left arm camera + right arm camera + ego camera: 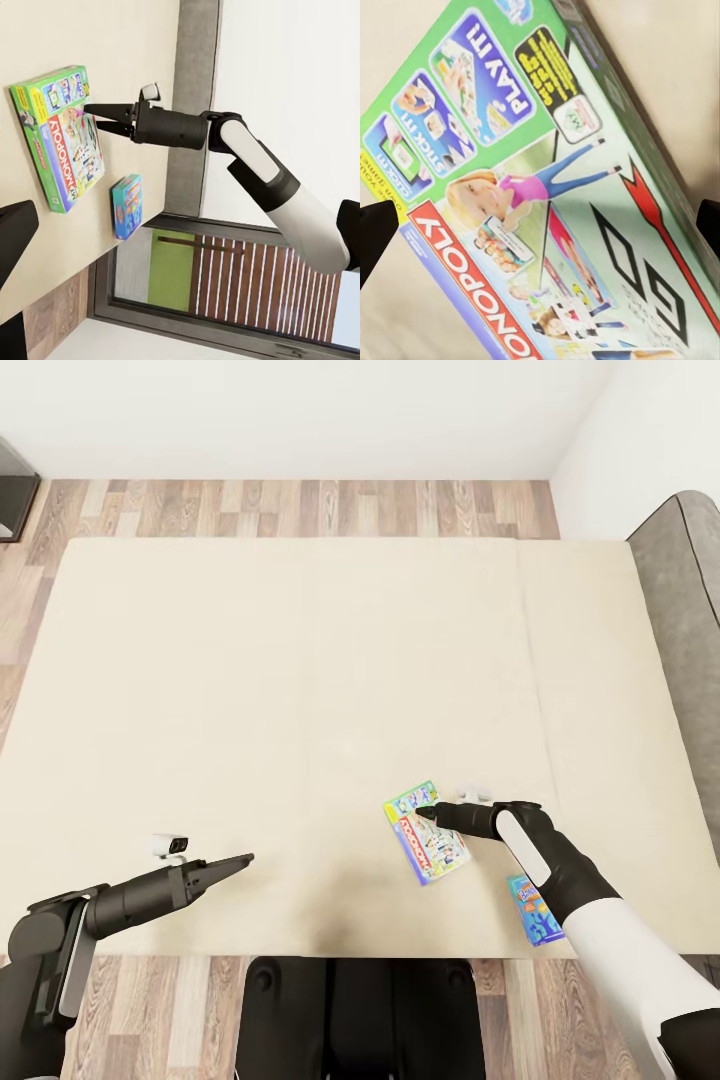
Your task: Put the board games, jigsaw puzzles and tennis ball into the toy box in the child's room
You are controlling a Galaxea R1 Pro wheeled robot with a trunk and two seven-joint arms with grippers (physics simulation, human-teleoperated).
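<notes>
We see left gripper (243, 857) low over bare mattress (250, 690), fingers wide apart. Green game (427, 833) flat on bed: green edge, red MONOPOLY banner, busy cartoon lid. Right gripper (424, 812) above it, jaws parted, empty. Blue game (535, 911) near bed's edge, partly under right arm.

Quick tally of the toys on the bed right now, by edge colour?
Green-edged board game: 1
Blue board game: 1, partly behind the right arm
Total: 2, both lying on the bed
</notes>
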